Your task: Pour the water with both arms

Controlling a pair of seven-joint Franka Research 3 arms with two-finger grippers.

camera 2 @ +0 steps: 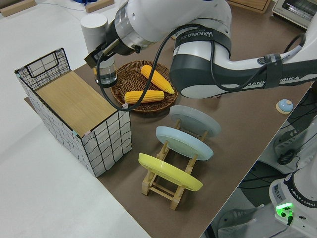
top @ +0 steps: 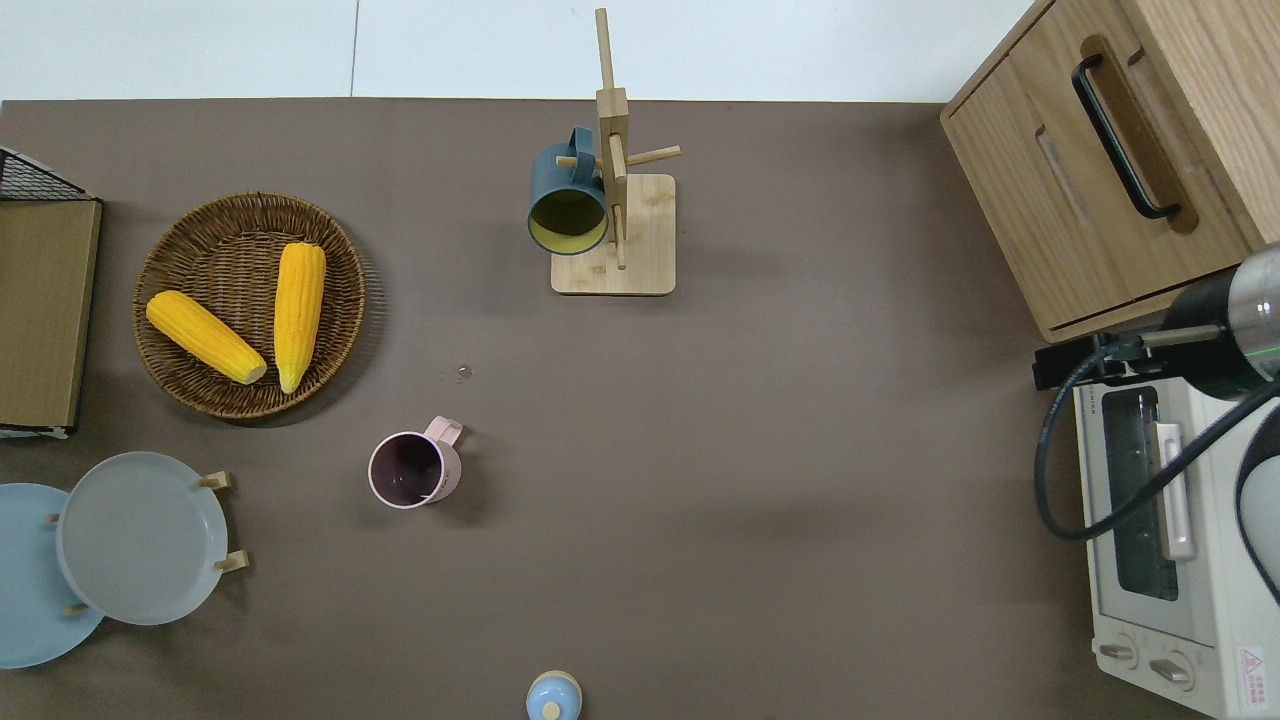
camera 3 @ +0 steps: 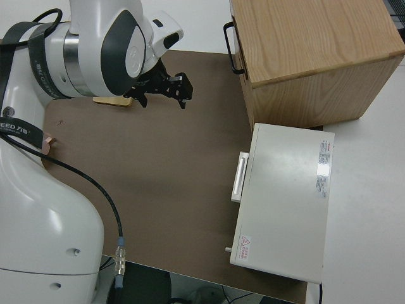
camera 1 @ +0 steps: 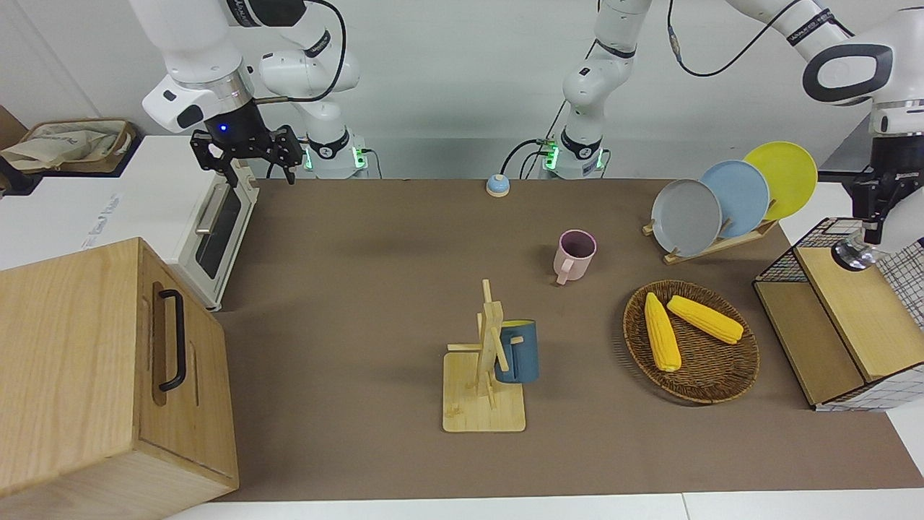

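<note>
While a brown mat [top: 800, 450] covers the tabletop below a pale wall [camera 1: 447, 72], both arms [camera 1: 195, 50], glossy white with dark joints, hang at opposite ends. The right gripper [camera 1: 245, 155] has its fingers spread near the toaster oven [camera 1: 209, 231], and the left gripper [camera 2: 105, 63] pinches a white cylinder with a clear end [camera 2: 107, 77] by the wire crate [camera 2: 74, 114]. Nearer the robots a pink mug [top: 412, 470] stands upright; farther out, a wicker basket [top: 200, 385] holds two corn cobs [top: 298, 310] and a blue mug [top: 568, 195] hangs on a wooden rack [top: 630, 270].

You have glossy white arm shells [camera 1: 188, 50], a matt brown cloth-like surface [camera 1: 375, 260], a rough woven wicker basket [camera 1: 711, 379], a pale grained wooden cabinet [camera 1: 79, 375], a smooth bamboo mug stand [camera 1: 484, 393], and a wire-mesh crate [camera 2: 106, 144].
</note>
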